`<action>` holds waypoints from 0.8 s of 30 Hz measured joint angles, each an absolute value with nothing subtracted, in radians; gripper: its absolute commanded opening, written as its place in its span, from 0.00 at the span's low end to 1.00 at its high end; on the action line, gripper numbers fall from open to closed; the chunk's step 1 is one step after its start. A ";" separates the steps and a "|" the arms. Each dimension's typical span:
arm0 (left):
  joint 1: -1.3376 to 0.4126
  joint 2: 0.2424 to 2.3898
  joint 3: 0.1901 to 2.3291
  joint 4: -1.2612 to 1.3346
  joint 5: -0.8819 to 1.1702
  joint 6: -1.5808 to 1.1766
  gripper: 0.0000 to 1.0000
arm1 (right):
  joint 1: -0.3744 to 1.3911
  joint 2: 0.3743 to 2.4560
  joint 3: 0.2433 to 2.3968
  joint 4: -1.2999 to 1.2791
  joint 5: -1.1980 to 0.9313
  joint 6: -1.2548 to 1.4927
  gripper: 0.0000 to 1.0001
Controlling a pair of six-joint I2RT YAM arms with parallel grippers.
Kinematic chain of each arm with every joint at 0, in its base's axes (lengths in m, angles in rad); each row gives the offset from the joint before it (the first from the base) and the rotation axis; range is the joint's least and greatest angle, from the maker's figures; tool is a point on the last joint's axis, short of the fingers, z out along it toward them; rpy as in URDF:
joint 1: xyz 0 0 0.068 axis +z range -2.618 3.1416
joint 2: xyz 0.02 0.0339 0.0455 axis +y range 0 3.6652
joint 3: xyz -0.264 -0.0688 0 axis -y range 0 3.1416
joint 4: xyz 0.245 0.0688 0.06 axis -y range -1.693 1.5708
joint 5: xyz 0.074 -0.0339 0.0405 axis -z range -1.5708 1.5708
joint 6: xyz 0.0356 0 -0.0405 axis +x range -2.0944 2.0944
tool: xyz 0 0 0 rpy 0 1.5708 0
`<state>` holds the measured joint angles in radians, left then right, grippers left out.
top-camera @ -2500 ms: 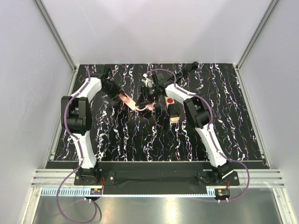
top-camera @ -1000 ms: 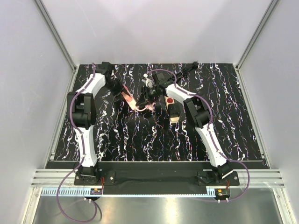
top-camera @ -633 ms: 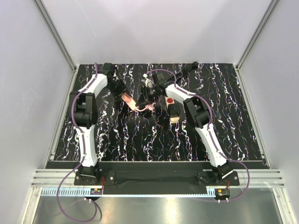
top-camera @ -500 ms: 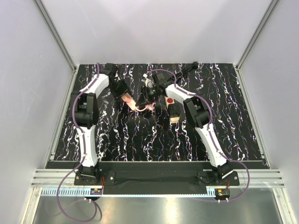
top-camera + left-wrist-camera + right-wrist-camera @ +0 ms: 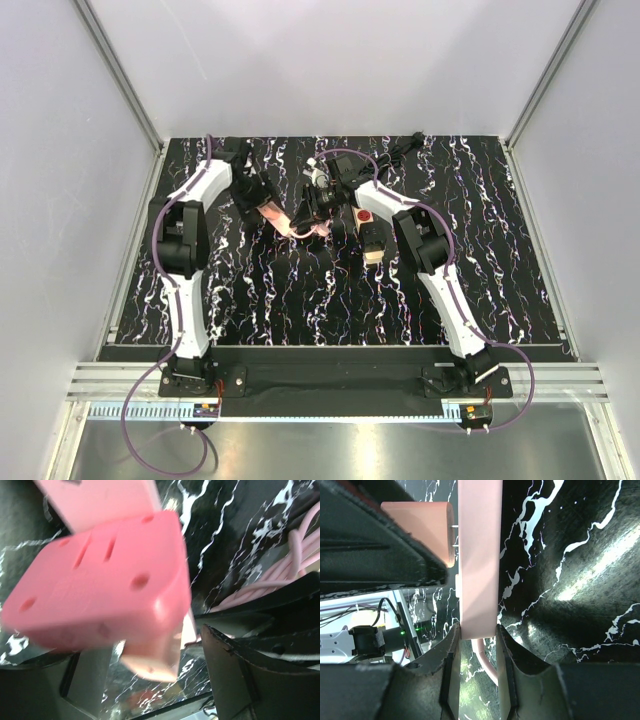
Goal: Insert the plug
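Two pincers: the left pincer [image 5: 262,200] is spread, its fingers either side of the salmon-pink blocky plastic plug [image 5: 100,590] with a gap showing on one side, so it is not gripping. The right pincer [image 5: 477,630] pinches the cable end of the long pale-pink plastic power strip [image 5: 479,555].
Plug location: far-middle of the black white-veined surface [image 5: 300,290], between the two pincers, side-on against the strip and away from the held end.
Seating: the right wrist view shows thin metal prongs [image 5: 455,536] bridging a sliver between the plug body and the strip face. I read that as entered but not fully home.
Step in hand: judged as final seating, then letting go.
How to do it well: use the clamped right pincer as the anvil. Push the plug straight along the prong axis, square to the strip face, with no twist. The flat of a finger on the plug's back beats a corner.
Check: sliver closed, plug body flush on the strip.
Risk: the strip is held at one end only, so an off-axis push could lever it in the right pincer or cock the prongs.
Cable: the pink round cable [image 5: 300,545] runs just beside the right pincer, so back out away from it.
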<state>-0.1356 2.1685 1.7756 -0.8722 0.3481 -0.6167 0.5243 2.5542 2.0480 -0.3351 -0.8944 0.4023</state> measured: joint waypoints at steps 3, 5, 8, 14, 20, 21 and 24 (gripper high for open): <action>-0.132 2.133 1.751 -0.877 0.337 -0.604 0.75 | 0.522 2.554 2.044 -0.327 -0.902 0.406 0.00; -0.131 2.108 1.739 -0.879 0.335 -0.594 0.76 | 0.522 2.554 2.043 -0.323 -0.905 0.409 0.00; -0.130 2.081 1.736 -0.882 0.337 -0.573 0.78 | 0.522 2.554 2.041 -0.319 -0.907 0.410 0.00; -0.129 2.038 1.724 -0.881 0.343 -0.537 0.79 | 0.522 2.554 2.040 -0.317 -0.908 0.413 0.00; -0.122 1.977 1.637 -0.894 0.332 -0.521 0.64 | 0.521 2.554 2.038 -0.311 -0.910 0.417 0.00; -0.120 1.967 1.630 -0.897 0.329 -0.521 0.60 | 0.521 2.554 2.038 -0.311 -0.910 0.418 0.00; -0.115 1.944 1.627 -0.897 0.324 -0.522 0.54 | 0.521 2.554 2.038 -0.311 -0.910 0.419 0.00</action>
<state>-0.1150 1.9442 1.6268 -0.8967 0.3244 -0.5220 0.5205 2.5542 2.0377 -0.3111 -0.9100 0.4194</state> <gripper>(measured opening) 0.559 0.338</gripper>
